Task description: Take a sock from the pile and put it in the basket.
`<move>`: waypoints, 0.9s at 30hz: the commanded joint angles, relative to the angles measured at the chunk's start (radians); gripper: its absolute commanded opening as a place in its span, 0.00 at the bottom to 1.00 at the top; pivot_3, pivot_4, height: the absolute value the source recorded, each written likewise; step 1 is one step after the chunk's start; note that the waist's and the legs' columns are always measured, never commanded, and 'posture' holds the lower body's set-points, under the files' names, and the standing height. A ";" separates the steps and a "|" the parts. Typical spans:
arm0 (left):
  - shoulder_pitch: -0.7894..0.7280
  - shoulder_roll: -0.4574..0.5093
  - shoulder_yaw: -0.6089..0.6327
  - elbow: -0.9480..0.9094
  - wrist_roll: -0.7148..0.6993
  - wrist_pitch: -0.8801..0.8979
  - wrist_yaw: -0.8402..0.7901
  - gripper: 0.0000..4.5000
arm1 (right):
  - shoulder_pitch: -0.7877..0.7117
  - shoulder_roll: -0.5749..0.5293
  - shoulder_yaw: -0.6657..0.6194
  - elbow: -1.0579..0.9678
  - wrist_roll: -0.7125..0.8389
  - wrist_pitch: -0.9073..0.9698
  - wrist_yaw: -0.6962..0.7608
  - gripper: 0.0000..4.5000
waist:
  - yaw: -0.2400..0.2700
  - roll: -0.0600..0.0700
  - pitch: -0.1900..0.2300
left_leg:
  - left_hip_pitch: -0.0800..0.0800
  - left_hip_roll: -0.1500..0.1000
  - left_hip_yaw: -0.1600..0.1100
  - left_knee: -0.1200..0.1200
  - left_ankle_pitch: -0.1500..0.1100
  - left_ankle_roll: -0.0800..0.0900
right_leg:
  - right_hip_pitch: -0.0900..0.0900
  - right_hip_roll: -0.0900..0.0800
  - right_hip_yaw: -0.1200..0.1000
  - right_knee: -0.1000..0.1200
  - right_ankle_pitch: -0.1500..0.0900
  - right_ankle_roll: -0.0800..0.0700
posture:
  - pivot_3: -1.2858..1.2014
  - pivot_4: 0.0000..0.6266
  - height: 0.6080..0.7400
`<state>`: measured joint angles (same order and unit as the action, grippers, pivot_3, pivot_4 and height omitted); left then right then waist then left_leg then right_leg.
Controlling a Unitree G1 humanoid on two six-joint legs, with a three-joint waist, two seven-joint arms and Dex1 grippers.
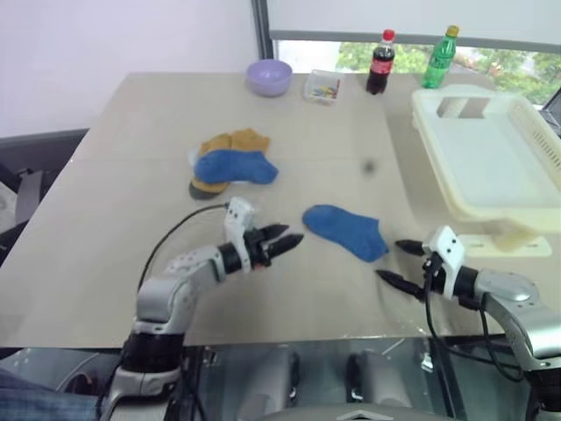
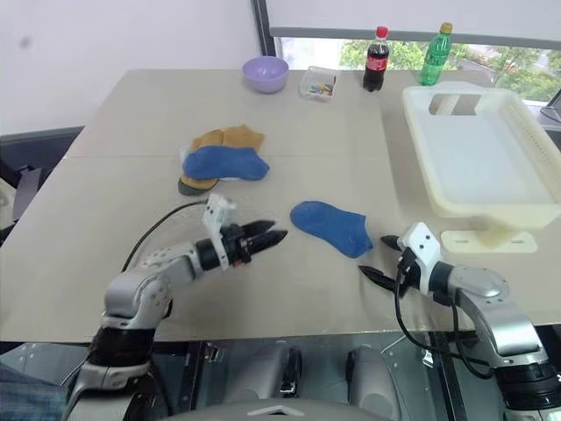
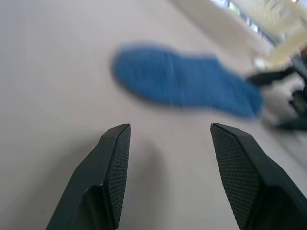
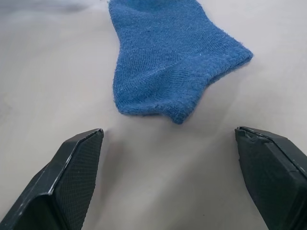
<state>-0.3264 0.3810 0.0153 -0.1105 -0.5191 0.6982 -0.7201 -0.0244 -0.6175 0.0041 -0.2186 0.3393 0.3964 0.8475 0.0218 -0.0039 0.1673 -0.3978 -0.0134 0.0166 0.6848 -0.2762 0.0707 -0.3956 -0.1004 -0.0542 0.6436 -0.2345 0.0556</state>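
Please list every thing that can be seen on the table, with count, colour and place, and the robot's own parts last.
sock pile: one, blue and mustard-tan, left of table centre.
lone sock: one, blue, flat between both end effectors.
basket: one, cream-white, right side.
bowl: one, lilac, far edge.
small box: one, clear, beside the bowl.
cola bottle: one, dark, red cap, far edge.
green bottle: one, yellow cap, far edge.
table: one, beige.
left end effector: black, open, left of lone sock.
right end effector: black, open wide, right of lone sock.
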 commanded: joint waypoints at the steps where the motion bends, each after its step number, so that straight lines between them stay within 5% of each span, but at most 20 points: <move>1: -0.124 -0.016 -0.098 0.157 0.098 -0.185 -0.105 0.63 | -0.015 -0.008 0.011 -0.004 0.016 0.029 0.021 1.00 | -0.002 0.000 0.000 | 0.000 0.000 0.001 0.000 0.000 0.000 | 0.000 0.002 0.000 0.000 0.000 0.000 | 0.52 0.24 1.00; 9: -0.426 -0.084 -0.216 0.726 0.298 -0.539 -0.262 0.63 | -0.001 -0.018 0.028 -0.042 0.011 0.064 0.020 1.00 | -0.007 -0.001 0.001 | -0.001 0.000 0.003 0.000 0.000 0.001 | -0.001 0.006 -0.001 -0.001 0.000 0.000 | 0.52 0.24 1.00; 13: -0.508 -0.115 -0.219 0.882 0.316 -0.527 -0.342 0.63 | 0.020 -0.012 0.039 -0.059 -0.008 0.065 -0.001 1.00 | -0.007 -0.002 0.001 | -0.002 0.000 0.003 0.000 -0.001 0.002 | -0.002 0.006 -0.001 -0.001 0.000 0.001 | 0.52 0.24 1.00; 17: -0.480 -0.085 -0.226 0.806 0.292 -0.425 -0.466 0.63 | 0.031 -0.002 0.027 -0.067 -0.013 0.070 -0.032 1.00 | -0.009 -0.002 0.001 | -0.002 0.000 0.003 0.000 -0.001 0.002 | -0.002 0.006 -0.001 -0.001 0.000 0.001 | 0.52 0.24 1.00; 20: -0.334 0.021 -0.266 0.524 0.257 -0.272 -0.557 0.63 | 0.037 0.001 0.012 -0.061 -0.008 0.058 -0.038 1.00 | -0.016 -0.002 0.001 | -0.001 0.001 0.003 0.000 -0.001 0.002 | -0.002 0.006 0.000 -0.001 0.000 0.001 | 0.52 0.24 1.00; 27: -0.099 0.181 -0.219 0.139 0.173 -0.084 -0.528 0.63 | 0.052 -0.027 0.002 -0.060 0.010 0.050 0.003 1.00 | -0.007 -0.001 0.001 | -0.001 0.002 0.002 0.000 -0.001 0.002 | -0.001 0.003 0.004 -0.001 0.000 0.001 | 0.52 0.24 1.00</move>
<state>-0.4609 0.5353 -0.2180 0.0959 -0.3333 0.5808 -1.2633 0.0041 -0.6262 0.0100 -0.2753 0.3354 0.4343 0.8246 0.0148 -0.0052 0.1679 -0.3982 -0.0112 0.0183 0.6844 -0.2776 0.0725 -0.3965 -0.1010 -0.0507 0.6424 -0.2344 0.0561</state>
